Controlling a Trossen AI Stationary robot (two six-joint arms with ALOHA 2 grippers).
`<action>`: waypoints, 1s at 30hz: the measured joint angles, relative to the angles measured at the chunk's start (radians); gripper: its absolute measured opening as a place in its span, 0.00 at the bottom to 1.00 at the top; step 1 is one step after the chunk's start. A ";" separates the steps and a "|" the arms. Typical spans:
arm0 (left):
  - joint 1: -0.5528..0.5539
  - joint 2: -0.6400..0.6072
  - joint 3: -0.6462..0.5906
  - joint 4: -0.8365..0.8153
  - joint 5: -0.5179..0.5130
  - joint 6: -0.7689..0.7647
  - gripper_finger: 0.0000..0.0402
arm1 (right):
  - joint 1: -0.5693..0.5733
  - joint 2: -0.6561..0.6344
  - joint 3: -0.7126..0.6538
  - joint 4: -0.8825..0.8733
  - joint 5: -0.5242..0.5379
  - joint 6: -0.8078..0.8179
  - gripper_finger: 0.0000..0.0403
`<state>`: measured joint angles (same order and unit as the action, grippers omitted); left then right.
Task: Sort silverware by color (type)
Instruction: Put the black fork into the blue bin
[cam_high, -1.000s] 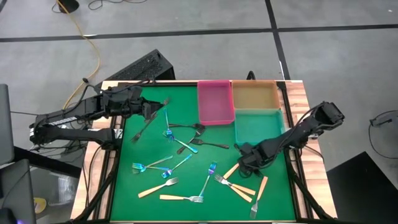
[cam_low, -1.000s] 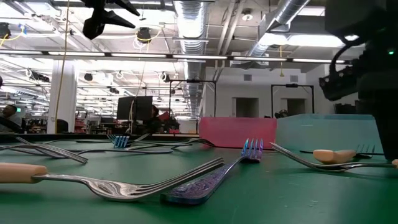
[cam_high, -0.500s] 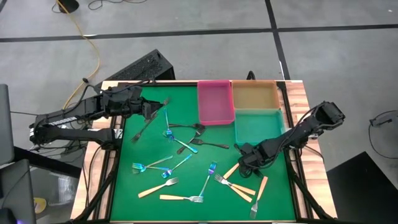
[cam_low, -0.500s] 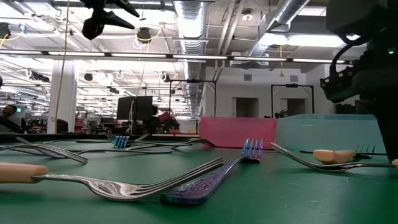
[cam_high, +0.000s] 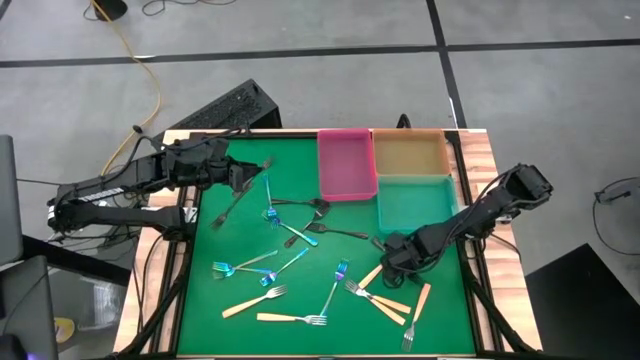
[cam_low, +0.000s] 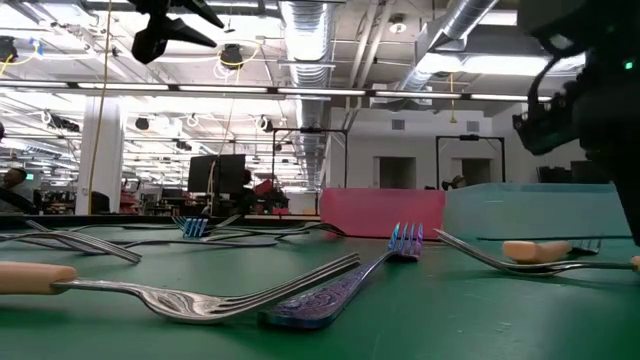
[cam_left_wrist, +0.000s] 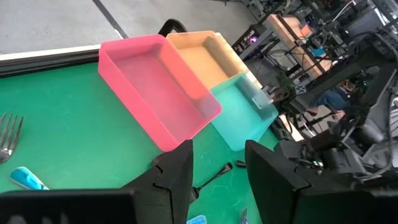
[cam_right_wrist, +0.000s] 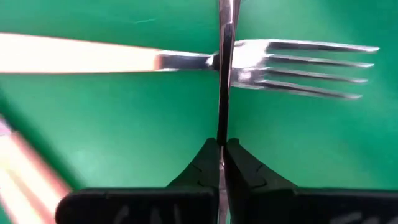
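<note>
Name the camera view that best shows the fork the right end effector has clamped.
The right wrist view: the right end effector is shut on a slim metal fork shaft, seen edge-on above a tan-handled fork. The high view only shows that end effector low over the mat; the low and left wrist views hide the grip.

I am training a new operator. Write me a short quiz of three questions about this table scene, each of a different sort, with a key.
1. True or false: the pink rectangular plastic bin has no forks in it.
2. The right gripper is: A) wide open above the mat; B) shut on a slim metal utensil; C) inside a bin.
3. Which colour is the plastic bin nearest the right gripper?

Key: 1 true; 2 B; 3 teal.
</note>
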<state>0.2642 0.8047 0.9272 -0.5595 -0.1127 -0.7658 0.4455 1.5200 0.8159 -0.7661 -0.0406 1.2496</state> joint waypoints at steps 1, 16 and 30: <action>0.000 0.000 0.000 -0.003 0.000 0.000 0.32 | 0.003 0.000 0.012 -0.012 -0.004 -0.007 0.07; 0.000 0.000 0.000 -0.035 0.000 0.005 0.32 | -0.025 -0.004 0.296 -0.248 -0.002 -0.282 0.07; 0.000 0.000 0.000 -0.035 0.000 0.006 0.32 | -0.324 -0.413 0.354 -0.566 0.244 -0.423 0.07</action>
<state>0.2642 0.8047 0.9272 -0.5949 -0.1132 -0.7601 0.1217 1.1072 1.1694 -1.3325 0.2037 0.8262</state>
